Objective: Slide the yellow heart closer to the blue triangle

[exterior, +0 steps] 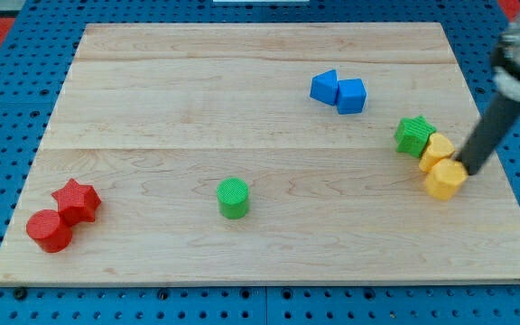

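Two yellow blocks sit touching at the view's right. The upper one (438, 149) looks like the heart, and the lower one (445, 179) looks hexagonal. Two blue blocks sit touching at the upper middle. The left one (325, 87) looks like the triangle, and the right one (351, 96) looks like a cube. My tip (469, 170) is at the right side of the yellow pair, against the upper right edge of the lower yellow block. The rod slants up to the view's right.
A green star (414, 134) touches the upper yellow block on its upper left. A green cylinder (234, 198) stands at the lower middle. A red star (77, 199) and a red cylinder (50, 231) sit together at the lower left. The board's right edge (504, 181) is close to the tip.
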{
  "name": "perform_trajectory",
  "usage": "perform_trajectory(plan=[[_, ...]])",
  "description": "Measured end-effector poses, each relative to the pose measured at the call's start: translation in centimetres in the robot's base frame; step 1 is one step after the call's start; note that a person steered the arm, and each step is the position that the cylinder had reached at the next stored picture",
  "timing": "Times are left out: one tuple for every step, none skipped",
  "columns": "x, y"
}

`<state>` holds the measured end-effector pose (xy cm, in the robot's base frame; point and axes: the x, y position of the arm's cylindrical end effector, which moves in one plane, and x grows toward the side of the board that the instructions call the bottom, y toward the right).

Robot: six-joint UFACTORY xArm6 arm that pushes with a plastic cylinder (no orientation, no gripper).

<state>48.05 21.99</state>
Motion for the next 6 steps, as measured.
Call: perform_trajectory(plan=[[0.0,-7.5],[0.0,-11.3],[0.0,-11.1],[0.0,-7.6],[0.0,-3.9],[-0.7,-2.4]])
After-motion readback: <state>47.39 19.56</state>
